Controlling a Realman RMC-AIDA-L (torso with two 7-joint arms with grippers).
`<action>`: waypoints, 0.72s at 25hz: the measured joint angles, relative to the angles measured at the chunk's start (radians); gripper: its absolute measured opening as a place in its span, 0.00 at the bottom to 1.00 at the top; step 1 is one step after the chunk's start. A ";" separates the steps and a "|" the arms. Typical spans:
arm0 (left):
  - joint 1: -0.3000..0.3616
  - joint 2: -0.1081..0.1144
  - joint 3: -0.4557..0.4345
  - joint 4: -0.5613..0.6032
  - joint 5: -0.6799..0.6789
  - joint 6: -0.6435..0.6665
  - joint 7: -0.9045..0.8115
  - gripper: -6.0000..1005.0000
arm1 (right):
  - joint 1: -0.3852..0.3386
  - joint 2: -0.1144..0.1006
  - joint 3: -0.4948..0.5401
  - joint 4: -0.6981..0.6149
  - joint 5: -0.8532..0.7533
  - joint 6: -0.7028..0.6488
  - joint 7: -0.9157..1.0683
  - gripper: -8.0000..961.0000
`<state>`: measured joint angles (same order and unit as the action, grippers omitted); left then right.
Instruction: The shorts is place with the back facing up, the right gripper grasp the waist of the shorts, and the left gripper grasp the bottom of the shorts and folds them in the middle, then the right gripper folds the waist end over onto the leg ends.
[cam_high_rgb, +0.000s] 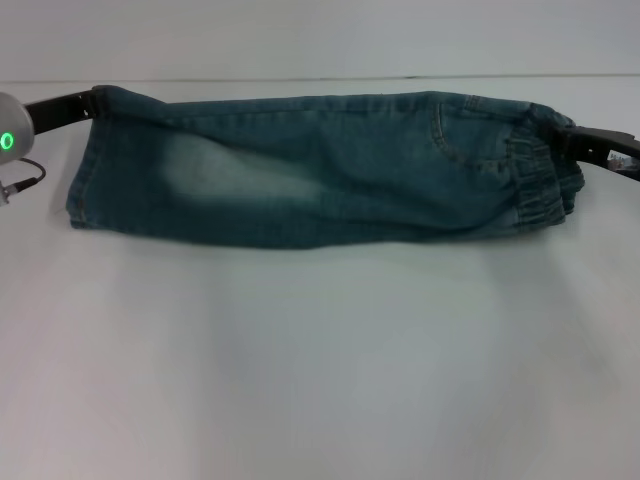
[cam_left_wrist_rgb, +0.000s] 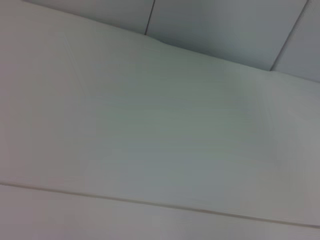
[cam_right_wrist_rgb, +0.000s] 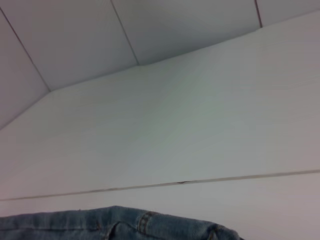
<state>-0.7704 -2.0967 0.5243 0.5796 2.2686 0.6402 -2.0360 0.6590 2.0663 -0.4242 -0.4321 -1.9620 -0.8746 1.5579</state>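
From the head camera we've got the shorts (cam_high_rgb: 320, 165) stretched out sideways across the white table (cam_high_rgb: 320, 380), already doubled lengthwise into a long strip. The leg ends sit on the left and the elastic waist (cam_high_rgb: 535, 185) is bunched up on the right, with a back pocket seam showing near it. The left gripper (cam_high_rgb: 88, 104) is right at the top corner of the leg end, and the right gripper (cam_high_rgb: 572, 138) is at the waist end. Both look clamped on the denim, though the fabric covers the tips.

The left wrist camera gives us only bare table and wall panels, no shorts, no fingers.

On the right wrist camera we catch a strip of denim with a belt loop (cam_right_wrist_rgb: 144, 222) along one edge, table beyond it.
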 joint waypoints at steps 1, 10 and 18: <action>-0.001 -0.003 0.006 -0.003 0.000 -0.014 0.000 0.06 | 0.006 0.001 -0.001 0.003 0.001 0.011 -0.007 0.08; 0.005 -0.006 0.013 -0.015 -0.035 -0.050 0.002 0.07 | 0.025 0.006 -0.002 0.005 0.004 0.063 -0.021 0.08; 0.007 -0.016 0.016 -0.015 -0.061 -0.051 0.014 0.11 | 0.020 0.004 -0.005 0.006 0.027 0.047 -0.020 0.08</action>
<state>-0.7632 -2.1125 0.5405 0.5647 2.2075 0.5890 -2.0217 0.6791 2.0706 -0.4291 -0.4262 -1.9350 -0.8277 1.5381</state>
